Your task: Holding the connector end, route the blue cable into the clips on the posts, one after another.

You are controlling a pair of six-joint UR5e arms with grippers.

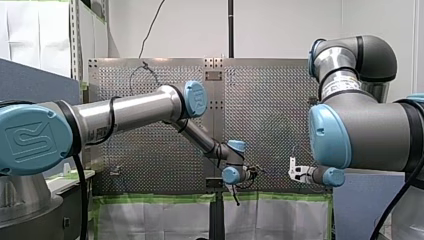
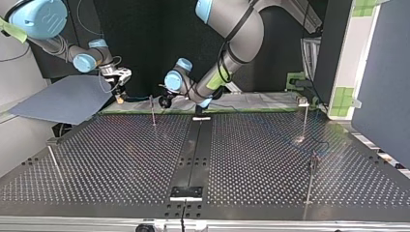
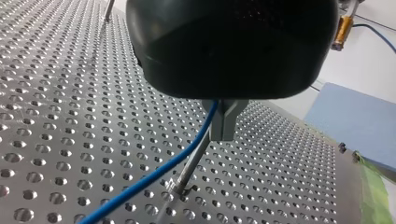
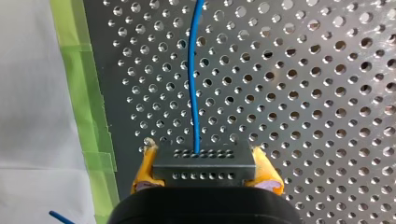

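In the right wrist view my right gripper (image 4: 204,179) is shut on a black connector block (image 4: 204,163), with yellow pads (image 4: 142,175) on both its sides. The blue cable (image 4: 192,74) leaves the block and runs ahead over the perforated table. In the left wrist view my left gripper (image 3: 223,135) is shut on the blue cable (image 3: 154,175), just above a thin metal post (image 3: 189,165). In the top view my right gripper (image 2: 119,92) hangs at the far left edge of the table. My left gripper (image 2: 166,100) is beside the far post (image 2: 153,111).
More thin posts stand at the top view's left (image 2: 53,162), far right (image 2: 305,118) and near right (image 2: 311,181). A black strip (image 2: 193,145) runs down the table's middle. A grey-blue sheet (image 2: 63,99) lies beyond the far left edge. Green tape (image 4: 79,84) lines that edge.
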